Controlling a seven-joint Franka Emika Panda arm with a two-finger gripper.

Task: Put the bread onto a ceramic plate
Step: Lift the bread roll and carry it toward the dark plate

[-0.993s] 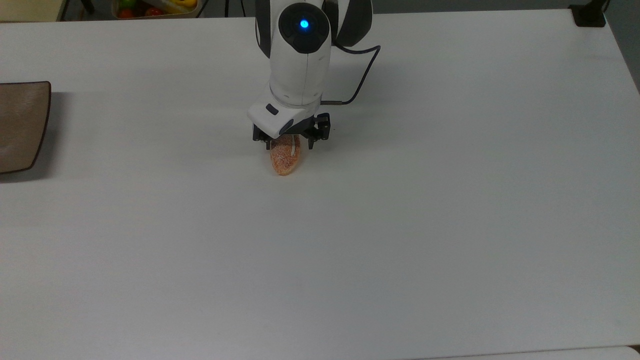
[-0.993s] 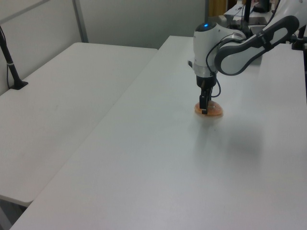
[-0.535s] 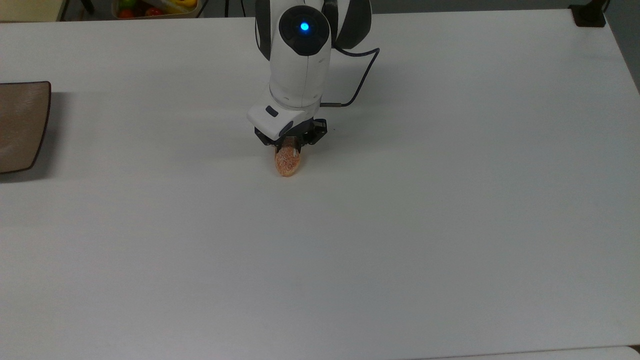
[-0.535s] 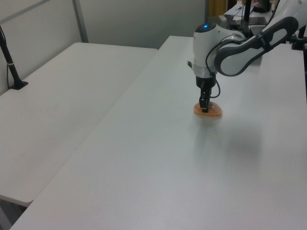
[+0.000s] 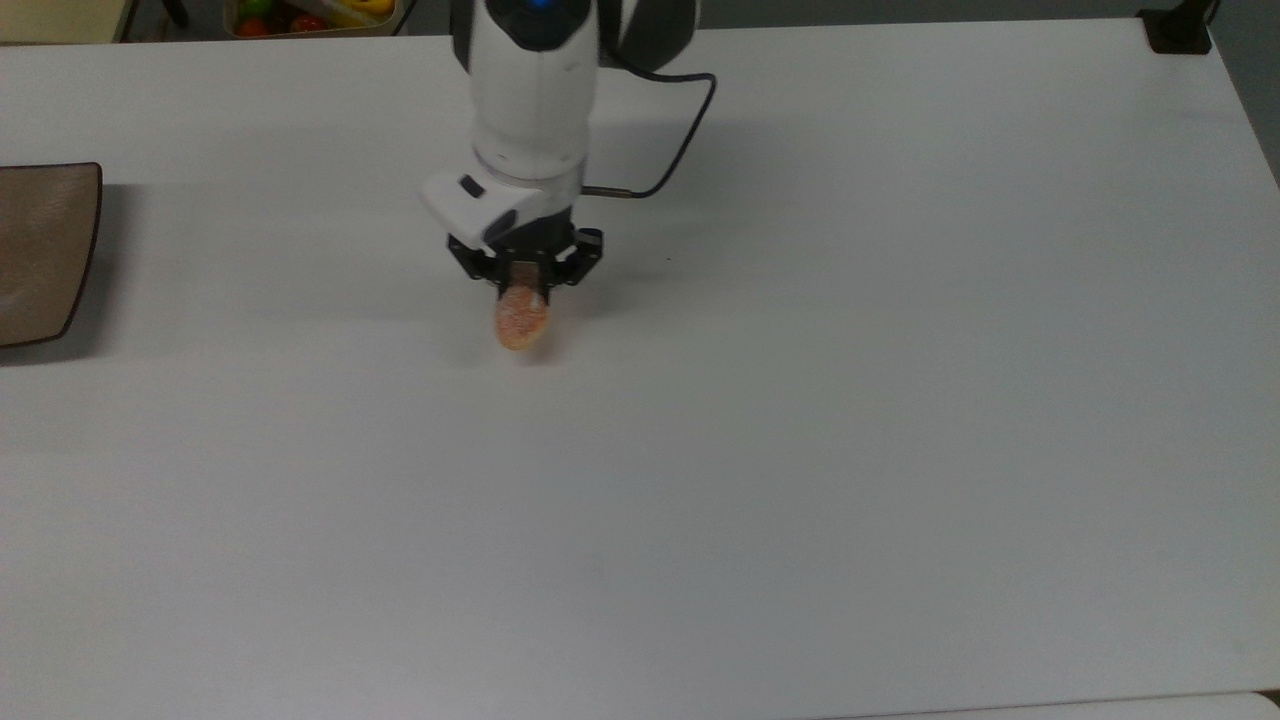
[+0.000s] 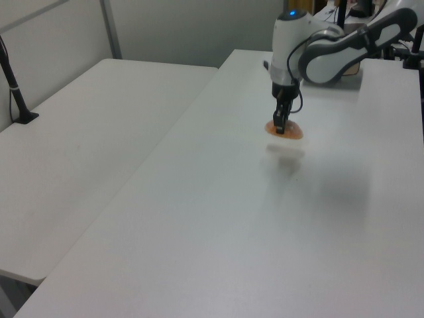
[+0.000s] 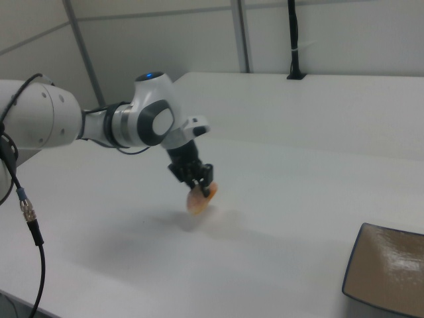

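The bread (image 5: pixel 520 318), a small oval orange-brown roll with a speckled crust, hangs above the white table with my gripper (image 5: pixel 524 282) shut on it. In the right view the bread (image 7: pixel 199 199) is tilted on edge, with its shadow on the table below it. The left view has the bread (image 6: pixel 285 130) lifted clear of the table under the gripper (image 6: pixel 279 126). The ceramic plate (image 5: pixel 40 250), square and taupe-brown with a dark rim, lies at the top view's far left edge. In the right view the plate (image 7: pixel 387 268) sits at the lower right, far from the bread.
The white table (image 5: pixel 800 450) spreads wide around the arm. A second white table (image 6: pixel 86 146) stands at the left view's left. A tray with coloured fruit (image 5: pixel 310 15) sits beyond the far edge in the top view. A black cable (image 5: pixel 680 140) trails from the wrist.
The gripper closed on the bread, lifted it off the table and carried it toward the top view's left, nearer the plate.
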